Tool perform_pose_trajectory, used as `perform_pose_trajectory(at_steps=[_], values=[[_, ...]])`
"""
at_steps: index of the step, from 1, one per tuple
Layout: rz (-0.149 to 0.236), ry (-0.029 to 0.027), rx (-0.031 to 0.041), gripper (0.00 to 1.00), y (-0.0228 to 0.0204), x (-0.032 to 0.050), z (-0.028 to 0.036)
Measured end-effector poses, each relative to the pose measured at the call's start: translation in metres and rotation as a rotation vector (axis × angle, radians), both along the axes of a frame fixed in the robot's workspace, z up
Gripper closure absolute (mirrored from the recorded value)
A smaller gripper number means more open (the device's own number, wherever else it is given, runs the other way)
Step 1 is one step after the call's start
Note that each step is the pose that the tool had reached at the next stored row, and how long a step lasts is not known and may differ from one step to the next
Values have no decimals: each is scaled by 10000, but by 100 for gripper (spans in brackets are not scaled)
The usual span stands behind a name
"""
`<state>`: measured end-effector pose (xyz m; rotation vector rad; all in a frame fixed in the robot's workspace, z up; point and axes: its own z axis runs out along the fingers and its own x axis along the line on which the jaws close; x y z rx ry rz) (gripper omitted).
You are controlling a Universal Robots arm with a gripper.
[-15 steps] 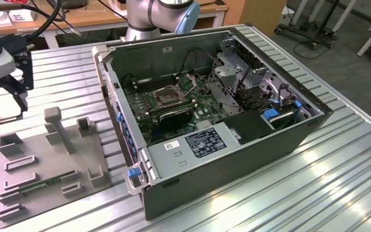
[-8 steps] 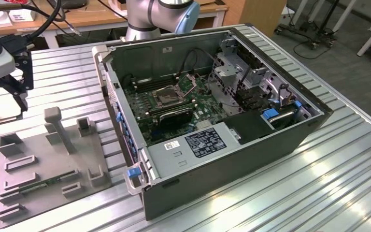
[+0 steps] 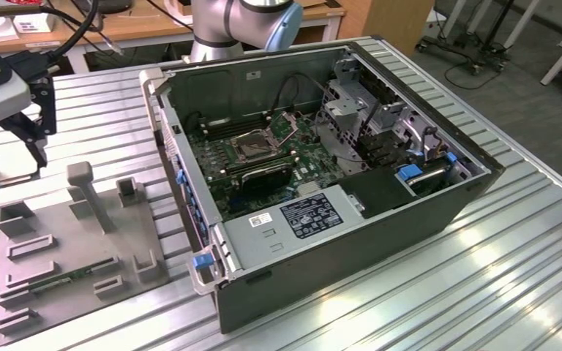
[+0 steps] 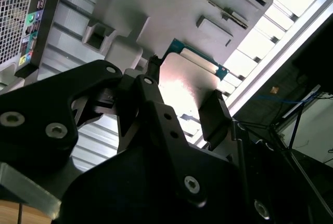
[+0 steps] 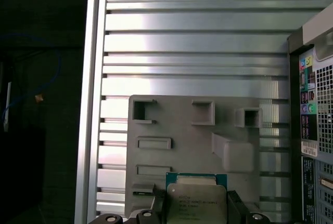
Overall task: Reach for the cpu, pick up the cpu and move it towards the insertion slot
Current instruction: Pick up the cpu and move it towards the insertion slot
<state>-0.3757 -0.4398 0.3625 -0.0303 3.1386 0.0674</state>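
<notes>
The gripper [image 4: 182, 104] is pinching the cpu [image 4: 187, 86] by two opposite edges. The chip is showing a silvery square lid, catching glare, on a thin green rim. In the exterior view it is hanging at ten o'clock of the grey holder [image 3: 66, 245], with the insertion slot [image 3: 255, 146] at three o'clock.

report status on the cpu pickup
gripper shut on cpu. cpu held away from insertion slot. case wall stands between.
</notes>
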Motion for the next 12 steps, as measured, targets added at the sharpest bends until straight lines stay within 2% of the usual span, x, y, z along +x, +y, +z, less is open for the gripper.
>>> perform_pose_trajectory(at_steps=[4, 9, 12], values=[[0, 0, 0, 46, 0, 48, 0], [0, 1, 0, 46, 0, 53, 2], [0, 0, -1, 46, 0, 53, 26]])
